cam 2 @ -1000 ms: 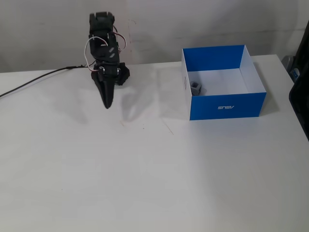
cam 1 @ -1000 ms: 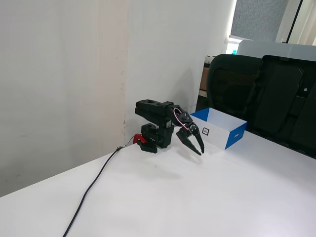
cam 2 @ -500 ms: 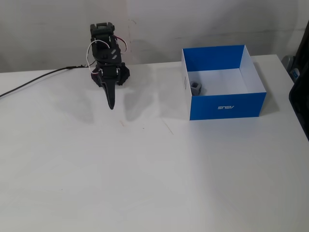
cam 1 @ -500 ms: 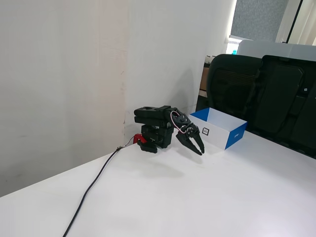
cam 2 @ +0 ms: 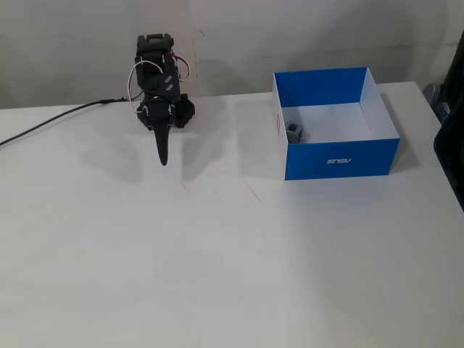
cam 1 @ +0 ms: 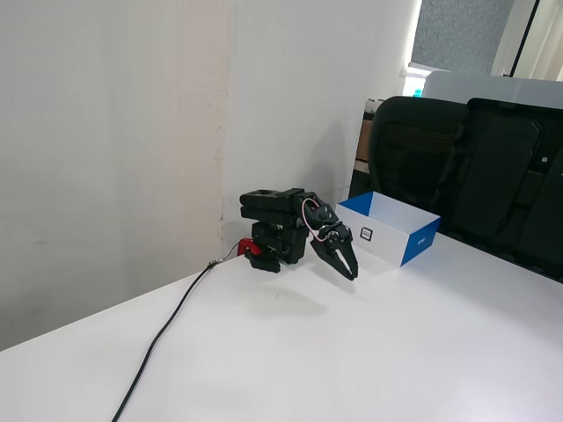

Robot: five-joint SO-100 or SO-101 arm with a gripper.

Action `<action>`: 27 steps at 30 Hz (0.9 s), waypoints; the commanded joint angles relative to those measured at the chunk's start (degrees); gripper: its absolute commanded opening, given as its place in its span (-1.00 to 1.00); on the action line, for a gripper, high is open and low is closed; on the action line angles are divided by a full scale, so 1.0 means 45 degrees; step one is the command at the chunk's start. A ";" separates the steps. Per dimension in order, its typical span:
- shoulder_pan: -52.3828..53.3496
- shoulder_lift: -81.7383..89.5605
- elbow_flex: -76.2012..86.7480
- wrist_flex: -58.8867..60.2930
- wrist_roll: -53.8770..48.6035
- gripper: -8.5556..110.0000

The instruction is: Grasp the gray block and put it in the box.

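Observation:
The gray block (cam 2: 293, 132) lies inside the box (cam 2: 341, 158), against its left inner wall; it is hidden in the other fixed view. The box has two blue walls and two white walls, and in a fixed view (cam 1: 374, 237) its white side with the small black logo faces the arm. My gripper (cam 2: 162, 154) is folded near the arm's base, well to the left of the box, pointing down at the table. Its jaws are closed together and hold nothing. It also shows in the other fixed view (cam 1: 347, 268), just left of the box.
A black cable (cam 1: 167, 338) runs from the arm's base across the white table (cam 2: 232, 261) to the left. Black chairs (cam 1: 466, 167) stand behind the table's far edge. A wall stands close behind the arm.

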 commanded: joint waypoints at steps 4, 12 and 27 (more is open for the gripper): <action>-0.0117 0.0195 0.0820 0.0020 0.0078 -0.85; -0.0059 0.0195 0.0820 -0.0039 0.0215 -0.85; 0.0137 0.0195 0.0820 0.0000 0.0156 -0.85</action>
